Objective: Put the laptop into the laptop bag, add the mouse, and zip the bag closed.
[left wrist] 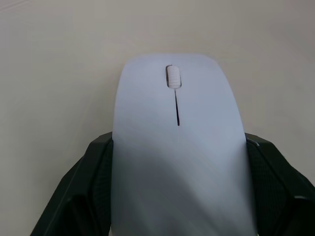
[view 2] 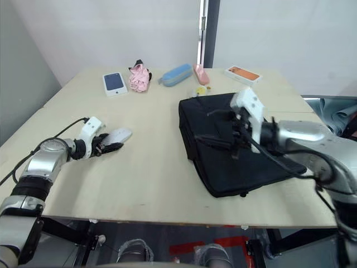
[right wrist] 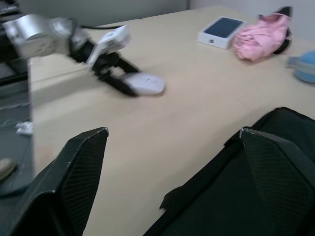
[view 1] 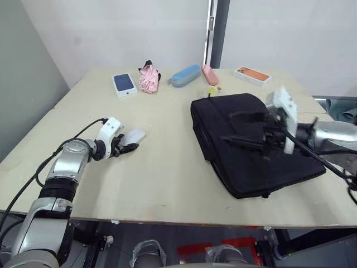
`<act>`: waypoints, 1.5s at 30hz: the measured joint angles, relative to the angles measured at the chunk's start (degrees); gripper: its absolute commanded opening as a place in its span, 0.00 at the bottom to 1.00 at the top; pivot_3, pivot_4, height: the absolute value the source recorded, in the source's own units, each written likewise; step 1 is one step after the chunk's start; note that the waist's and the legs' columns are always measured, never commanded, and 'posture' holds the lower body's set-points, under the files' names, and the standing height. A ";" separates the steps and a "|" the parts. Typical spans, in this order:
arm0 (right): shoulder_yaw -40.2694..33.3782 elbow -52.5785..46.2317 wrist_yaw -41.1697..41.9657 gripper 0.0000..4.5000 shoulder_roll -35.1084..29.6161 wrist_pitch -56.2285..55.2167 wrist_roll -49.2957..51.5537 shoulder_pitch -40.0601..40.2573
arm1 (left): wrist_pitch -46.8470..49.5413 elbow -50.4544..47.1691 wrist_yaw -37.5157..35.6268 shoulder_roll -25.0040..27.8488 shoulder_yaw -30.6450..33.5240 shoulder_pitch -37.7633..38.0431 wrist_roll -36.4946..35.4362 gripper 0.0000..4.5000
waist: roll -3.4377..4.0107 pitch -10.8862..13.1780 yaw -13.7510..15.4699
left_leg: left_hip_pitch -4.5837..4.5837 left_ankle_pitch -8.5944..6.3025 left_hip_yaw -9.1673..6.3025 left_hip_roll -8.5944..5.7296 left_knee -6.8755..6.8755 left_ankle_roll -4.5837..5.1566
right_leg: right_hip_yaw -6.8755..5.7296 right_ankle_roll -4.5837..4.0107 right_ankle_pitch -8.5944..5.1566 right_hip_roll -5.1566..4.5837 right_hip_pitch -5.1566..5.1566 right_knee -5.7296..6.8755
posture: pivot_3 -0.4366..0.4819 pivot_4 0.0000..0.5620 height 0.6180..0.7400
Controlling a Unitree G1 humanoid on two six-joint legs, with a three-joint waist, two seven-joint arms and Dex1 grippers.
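At right of centre in the head views, the laptop bag lay flat on the tabletop, soft and floppy, best taken by its strap handles; the right gripper hovered over it, spread and empty. At left, the left gripper held the mouse, smooth, light, probably slippery; squeeze its sides.

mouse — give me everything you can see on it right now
The mouse is a flat, low-profile white one with a smooth matte shell, seemingly plastic, a pale scroll wheel and a thin dark seam dividing the buttons. It is held in the left gripper just over the tan table, well apart from the black laptop bag. The left gripper straddles its rear end, one black finger against each side, with the wheel end pointing away from the gripper. No cable is visible on it.
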 measured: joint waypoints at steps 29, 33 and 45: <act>36.17 19.49 -18.64 0.52 17.85 1.59 -48.06 -9.79 | -10.71 1.17 -15.72 -4.40 -4.11 -8.64 -2.10 0.64 | 0.01 0.04 0.47 | -0.02 0.19 0.00 0.03 -0.56 -0.46 | -0.08 0.16 0.07 0.10 -0.19 -0.04 | 0.48 0.27 1.00; 36.27 18.82 -16.46 0.23 17.82 1.52 -50.11 -9.79 | -10.60 0.74 -15.25 -4.41 -4.11 -8.56 -2.12 0.64 | 0.01 0.04 0.56 | -0.02 0.19 -0.01 0.02 -0.46 -0.46 | -0.06 0.11 0.04 0.09 -0.19 0.06 | 0.48 0.27 1.00; 31.64 15.65 -11.43 0.00 19.23 6.09 -52.61 -9.81 | -10.34 1.21 -14.87 -6.32 -4.26 -9.02 -1.96 0.64 | 0.01 0.04 0.57 | -0.02 0.20 -0.02 0.02 -0.43 -0.46 | -0.06 0.11 0.04 0.10 -0.21 0.16 | 0.48 0.27 1.00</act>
